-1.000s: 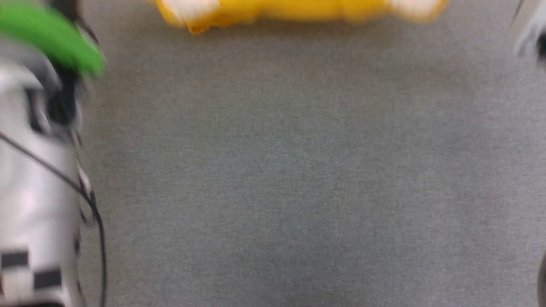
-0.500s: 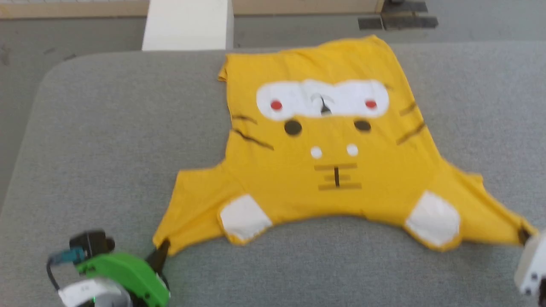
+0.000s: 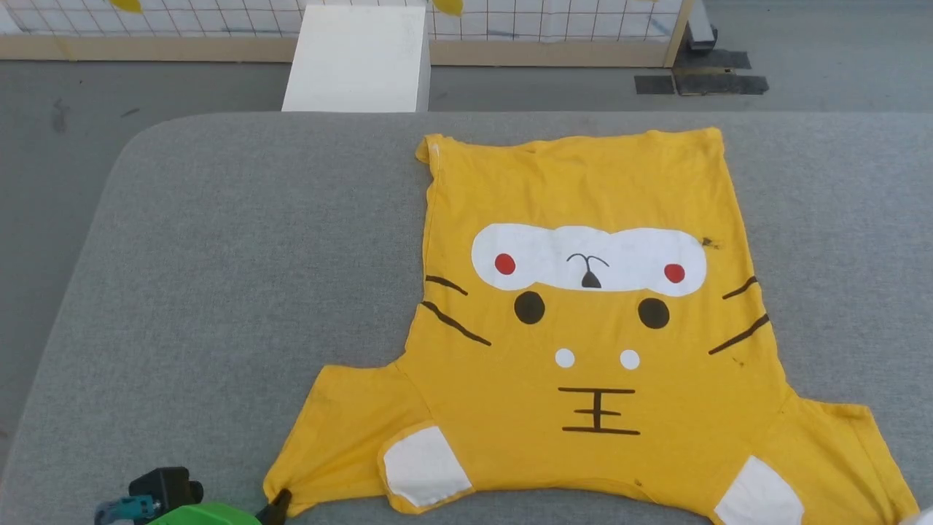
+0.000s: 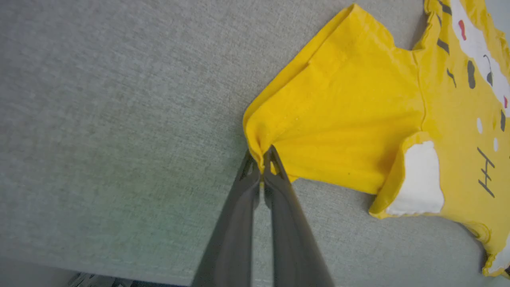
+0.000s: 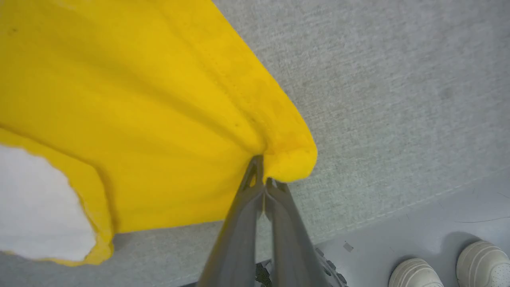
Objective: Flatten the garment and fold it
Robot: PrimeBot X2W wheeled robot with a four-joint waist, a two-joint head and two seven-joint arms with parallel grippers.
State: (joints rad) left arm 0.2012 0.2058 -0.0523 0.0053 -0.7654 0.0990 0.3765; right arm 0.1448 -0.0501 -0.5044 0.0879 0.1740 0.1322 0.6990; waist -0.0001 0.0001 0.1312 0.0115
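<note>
**A:** How many garments do we count?

**B:** One garment (image 3: 583, 343). It lies print-up on the grey padded table (image 3: 219, 255), with the hem toward 12 o'clock and the collar toward 6.

**A:** And on the print?

**B:** We count two red dots, two black spots and two small white dots. There are four black whisker stripes (two at 9 o'clock, two at 3), one wide white band and two white patches by the sleeves. The one mark that we can read like writing is three bars crossed by an upright stroke.

**A:** And our grippers?

**B:** Two. Our left gripper (image 4: 261, 155) has its fingers pressed together on the sleeve tip at the garment's 7 o'clock. Our right gripper (image 5: 263, 175) pinches the other sleeve tip at 5 o'clock.

**A:** Anything else?

**B:** One white box (image 3: 357, 58) stands beyond the table at 11 o'clock. We also see two pale shoes (image 5: 414, 273) in the right wrist view.
</note>
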